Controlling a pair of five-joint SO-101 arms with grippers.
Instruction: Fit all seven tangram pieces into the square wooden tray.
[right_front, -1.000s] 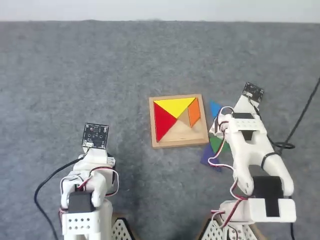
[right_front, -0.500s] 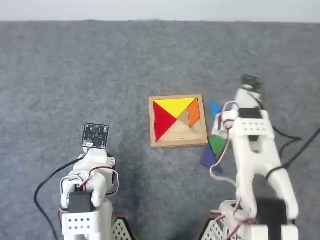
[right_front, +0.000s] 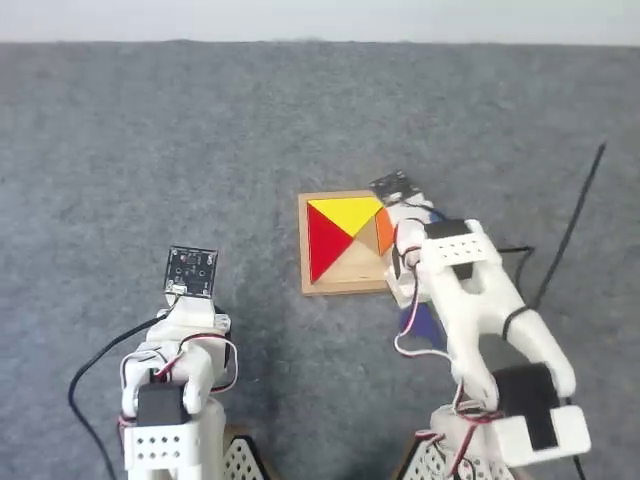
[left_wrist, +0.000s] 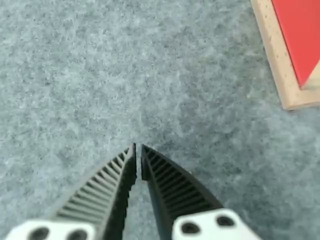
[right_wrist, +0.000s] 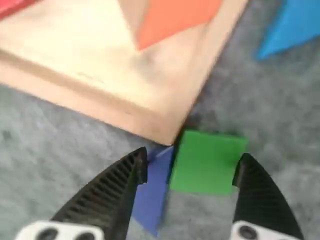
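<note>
The square wooden tray (right_front: 345, 280) lies mid-table and holds a red triangle (right_front: 325, 240), a yellow triangle (right_front: 348, 213) and an orange piece (right_front: 384, 228). My right arm (right_front: 450, 270) hangs over the tray's right edge. In the right wrist view my right gripper (right_wrist: 192, 160) is open above a green square (right_wrist: 207, 161) that lies on the carpet just off the tray's corner (right_wrist: 170, 132). A purple piece (right_wrist: 152, 185) touches the square, and a light blue piece (right_wrist: 295, 25) lies farther off. My left gripper (left_wrist: 137, 148) is shut and empty over carpet, left of the tray (left_wrist: 280, 65).
Grey carpet (right_front: 200, 130) covers the whole table. The purple piece (right_front: 425, 325) peeks out beside the right arm. A black cable (right_front: 570, 230) runs off to the right. A pale wall borders the far edge.
The right arm has swung left from beside the tray to over its right edge, covering the green and light blue pieces in the high view. The left arm has not moved.
</note>
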